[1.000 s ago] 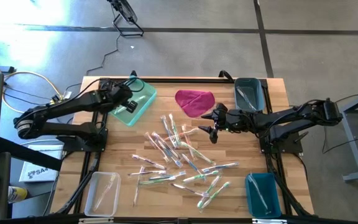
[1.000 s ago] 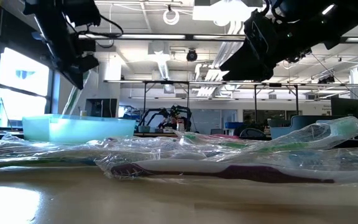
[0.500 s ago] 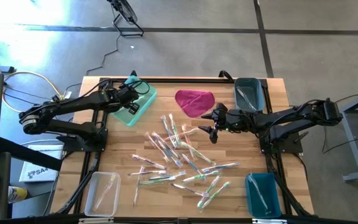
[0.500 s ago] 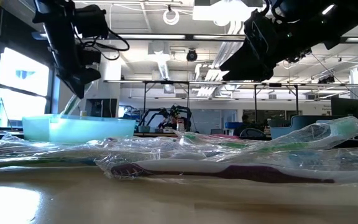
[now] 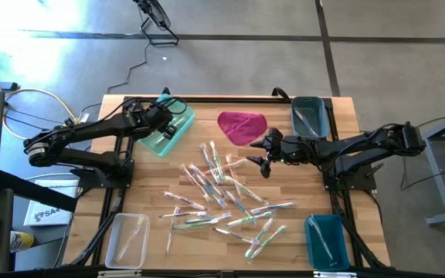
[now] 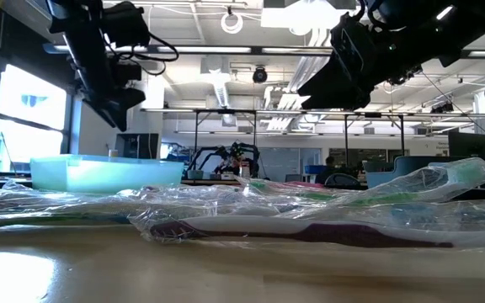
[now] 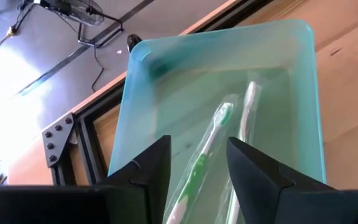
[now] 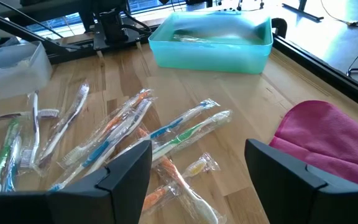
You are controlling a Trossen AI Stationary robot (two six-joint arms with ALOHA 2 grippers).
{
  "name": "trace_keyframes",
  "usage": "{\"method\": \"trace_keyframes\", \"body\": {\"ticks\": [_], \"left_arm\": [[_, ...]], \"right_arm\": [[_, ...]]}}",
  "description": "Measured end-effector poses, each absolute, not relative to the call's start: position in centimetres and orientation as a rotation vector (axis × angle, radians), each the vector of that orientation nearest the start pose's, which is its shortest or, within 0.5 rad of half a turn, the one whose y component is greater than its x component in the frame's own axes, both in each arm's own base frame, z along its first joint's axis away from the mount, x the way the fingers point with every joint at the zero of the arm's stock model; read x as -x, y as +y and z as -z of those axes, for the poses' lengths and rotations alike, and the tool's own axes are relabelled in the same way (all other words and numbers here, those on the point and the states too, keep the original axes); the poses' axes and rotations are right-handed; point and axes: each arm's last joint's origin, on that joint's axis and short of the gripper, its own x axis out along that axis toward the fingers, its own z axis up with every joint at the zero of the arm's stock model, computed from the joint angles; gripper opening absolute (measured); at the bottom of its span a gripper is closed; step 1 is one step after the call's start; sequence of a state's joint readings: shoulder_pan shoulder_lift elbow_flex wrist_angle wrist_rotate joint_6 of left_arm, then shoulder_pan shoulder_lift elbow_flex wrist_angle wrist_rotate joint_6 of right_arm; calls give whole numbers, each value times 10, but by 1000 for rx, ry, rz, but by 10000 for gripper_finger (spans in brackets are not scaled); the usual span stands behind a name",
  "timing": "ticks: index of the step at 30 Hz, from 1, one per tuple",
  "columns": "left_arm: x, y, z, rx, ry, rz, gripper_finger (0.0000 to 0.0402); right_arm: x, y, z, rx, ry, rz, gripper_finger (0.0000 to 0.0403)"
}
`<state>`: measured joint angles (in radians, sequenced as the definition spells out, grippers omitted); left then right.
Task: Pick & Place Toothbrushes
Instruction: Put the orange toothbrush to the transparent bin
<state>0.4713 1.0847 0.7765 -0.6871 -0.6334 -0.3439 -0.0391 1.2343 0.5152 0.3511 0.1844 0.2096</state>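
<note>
The toothbrushes [image 5: 226,197] are lying scattered in clear wrappers across the middle of the wooden worktop [image 5: 300,232], many overlapping or crossing one another. In the right wrist view the toothbrushes [image 8: 135,134] are showing orange, blue, green and white handles. A green-handled toothbrush [image 7: 205,152] and a white-handled toothbrush [image 7: 244,134] are resting side by side inside the pale green bin [image 7: 135,124], which is sitting at the worktop's far left corner [image 5: 168,131].

The left end effector [image 5: 163,127] is hanging over that bin, and in its wrist view its two dark fingers [image 7: 151,171] are standing apart, with nothing gripped between them and the green-handled brush lying below the gap. The right end effector [image 5: 263,158] is hovering above the worktop just beside the magenta cloth [image 5: 242,127], near the far edge of the scattered pile; its fingers [image 8: 126,171] are spread wide with nothing between them.

A dark teal bin [image 5: 309,116] is sitting at the far right corner, a blue bin [image 5: 327,241] at the near right corner with a brush inside, and a clear bin [image 5: 126,239] at the near left corner.
</note>
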Motion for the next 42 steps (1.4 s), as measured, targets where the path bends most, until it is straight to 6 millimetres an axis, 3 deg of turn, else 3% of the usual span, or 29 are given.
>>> {"method": "trace_keyframes", "body": {"ticks": [14,24,30,42], "left_arm": [[-170,106,-244,146,871,-1140,146],[-177,103,-230,100,822,-1025,54],[-191,90,-233,17,663,-842,6],[-199,64,-240,-117,483,-491,1]], "right_arm": [[-246,-15,-202,-180,343,259,250],[-246,-15,-202,-179,344,259,250],[-246,-15,-202,-179,347,259,250],[-246,-15,-201,-178,349,264,250]]}}
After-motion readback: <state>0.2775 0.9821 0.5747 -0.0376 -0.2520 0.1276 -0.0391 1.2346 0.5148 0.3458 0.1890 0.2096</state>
